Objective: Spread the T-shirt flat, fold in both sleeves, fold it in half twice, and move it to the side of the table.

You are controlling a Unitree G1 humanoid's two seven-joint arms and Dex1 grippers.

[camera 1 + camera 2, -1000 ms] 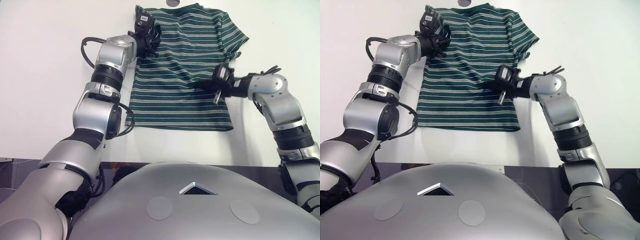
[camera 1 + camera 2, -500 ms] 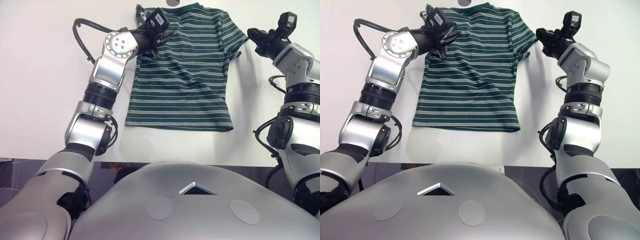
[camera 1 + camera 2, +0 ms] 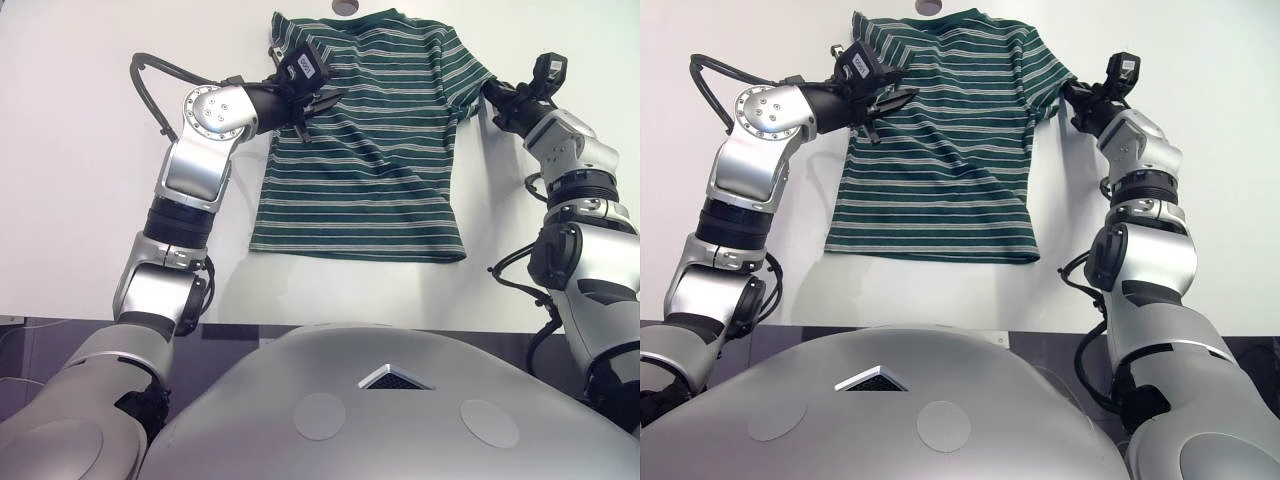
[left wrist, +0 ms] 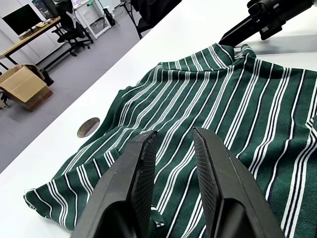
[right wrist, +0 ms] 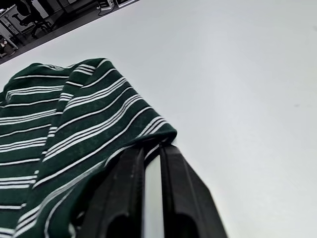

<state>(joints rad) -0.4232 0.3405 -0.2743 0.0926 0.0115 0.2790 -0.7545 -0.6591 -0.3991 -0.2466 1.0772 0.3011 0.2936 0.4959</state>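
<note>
The T-shirt [image 3: 370,170] lies spread on the table [image 3: 90,150], front up, collar at the far edge and hem toward the robot. It looks flat enough, with a few light wrinkles across the chest, so I'd call the spreading done.

On the robot's left side no sleeve sticks out. The edge there runs nearly straight from shoulder to hem, so that sleeve seems folded in or tucked under, and I can't tell which. The right sleeve [image 3: 470,75] juts out past the body of the shirt and is not yet folded. Both halvings and the move to the table's side are also left, so by my reckoning the job is well short of halfway.

The left gripper [image 3: 325,98] hovers just over the shirt's left shoulder area, pointing across the chest. Its fingers [image 4: 143,163] are spread apart, striped cloth shows through the gap, and it holds nothing.

The right gripper [image 3: 494,92] sits low on the table at the outer hem of the right sleeve, its tip right against the cloth edge. Whether it has nipped the hem or merely touches it, I can't tell.

The right sleeve looks to be the step in hand, to be drawn inward over the chest.
</note>
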